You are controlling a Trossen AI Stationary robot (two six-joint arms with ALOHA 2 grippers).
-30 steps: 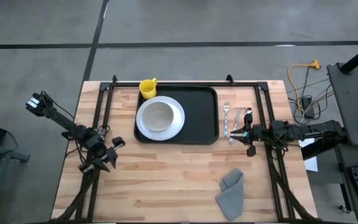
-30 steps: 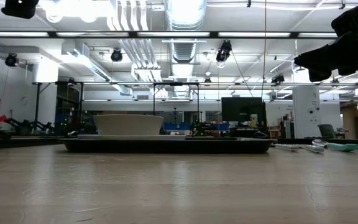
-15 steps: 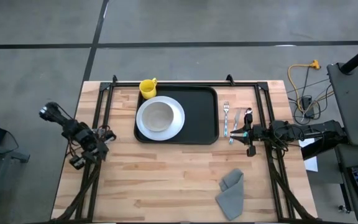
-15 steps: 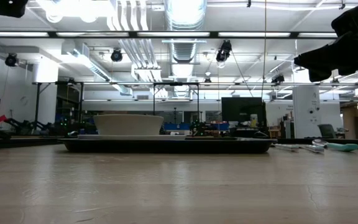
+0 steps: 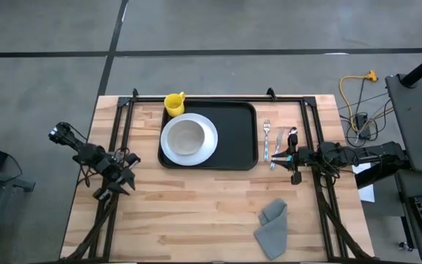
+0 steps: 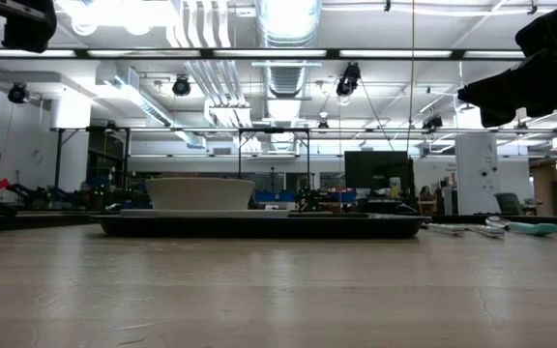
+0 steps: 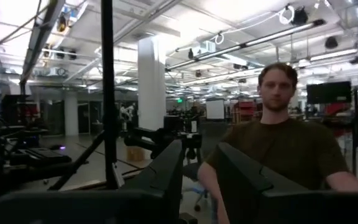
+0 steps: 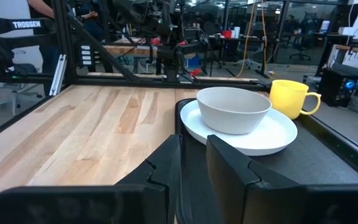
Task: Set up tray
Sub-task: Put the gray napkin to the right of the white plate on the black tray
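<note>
The tray (image 5: 233, 139), flat matte black plastic with rounded corners and a low rim, lies toward twelve o'clock on the pale wood-plank counter (image 5: 196, 205). On its nine-o'clock half sits a round white plate (image 5: 205, 147) carrying a smooth off-white bowl (image 5: 186, 136). A glossy yellow mug (image 5: 174, 103) stands at the tray's far corner, about eleven o'clock from the plate. At three o'clock of the tray, metal cutlery (image 5: 267, 139) lies on the bare wood. A crumpled grey cloth napkin (image 5: 272, 224) rests near five o'clock. The right hand (image 5: 293, 158) hovers just beside the cutlery, fingers slightly apart with a narrow gap, gripping nothing. The left hand (image 5: 123, 182) is moving at nine o'clock, well apart from the tray (its fingers likewise narrowly parted and empty). Beyond it a person in a dark shirt (image 7: 284, 149) sits.
</note>
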